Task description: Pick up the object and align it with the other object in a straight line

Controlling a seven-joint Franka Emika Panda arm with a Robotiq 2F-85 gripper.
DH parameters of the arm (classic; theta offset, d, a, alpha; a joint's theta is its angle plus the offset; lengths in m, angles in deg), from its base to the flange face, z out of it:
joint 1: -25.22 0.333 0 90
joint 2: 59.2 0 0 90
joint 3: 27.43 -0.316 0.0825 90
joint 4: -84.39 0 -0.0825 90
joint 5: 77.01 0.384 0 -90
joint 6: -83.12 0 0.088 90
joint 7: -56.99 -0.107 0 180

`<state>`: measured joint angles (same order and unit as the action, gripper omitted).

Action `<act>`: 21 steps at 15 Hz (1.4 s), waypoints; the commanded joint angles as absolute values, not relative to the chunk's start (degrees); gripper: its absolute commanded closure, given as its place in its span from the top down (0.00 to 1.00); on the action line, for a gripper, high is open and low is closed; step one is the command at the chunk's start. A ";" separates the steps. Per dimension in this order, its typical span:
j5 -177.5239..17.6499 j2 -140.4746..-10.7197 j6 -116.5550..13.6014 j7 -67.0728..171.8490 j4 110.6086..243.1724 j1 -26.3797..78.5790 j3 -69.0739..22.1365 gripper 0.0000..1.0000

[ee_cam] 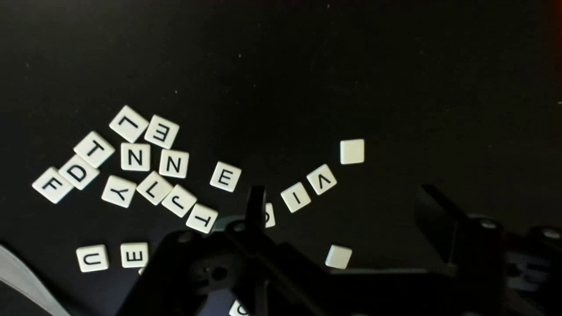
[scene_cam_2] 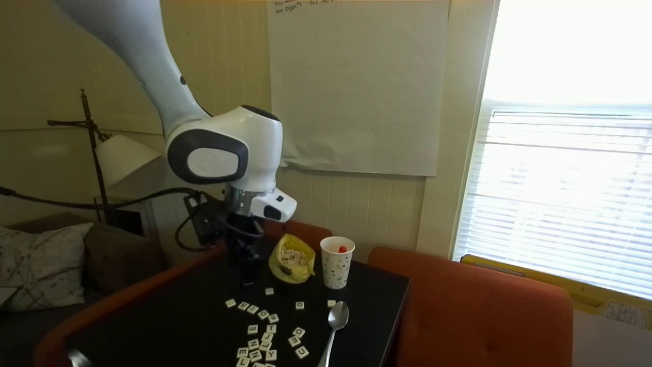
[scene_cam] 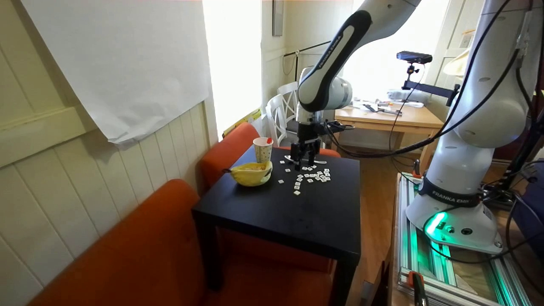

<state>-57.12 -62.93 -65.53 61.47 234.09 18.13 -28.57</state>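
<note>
Letter tiles lie near a spoon on the table

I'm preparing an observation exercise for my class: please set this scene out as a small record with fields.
Surface: black table
Tool: gripper, open, holding nothing, over the black table
Slanting row, wrist view: blank-faced tile, V tile, I tile
Scattered nearby: more letter tiles, some partly hidden
Container: yellow container with pale pieces inside
Beside it: paper cup, upright
Cutlery: metal spoon, lying flat

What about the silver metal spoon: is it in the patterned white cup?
No: the spoon lies on the black table, outside the cup.
</note>
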 commanded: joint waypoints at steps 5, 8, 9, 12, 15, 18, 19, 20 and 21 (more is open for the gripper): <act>-56.93 -50.69 -58.44 45.93 240.37 18.79 -24.43 1.00; -57.04 -50.31 -60.43 40.85 240.69 18.87 -24.43 1.00; -57.12 -50.88 -61.06 40.10 240.34 18.97 -24.51 0.75; -61.49 -53.80 -66.82 40.11 239.69 19.19 -25.21 0.57; -68.27 -57.64 -71.83 39.05 238.90 19.07 -25.70 0.37; -76.16 -62.14 -75.93 38.04 237.96 19.47 -25.42 0.16; -78.45 -63.61 -77.26 37.97 237.61 19.80 -25.11 0.08; -80.60 -65.43 -78.37 37.56 236.88 20.22 -24.72 0.03; -82.68 -66.84 -79.62 36.81 236.35 20.81 -24.13 0.01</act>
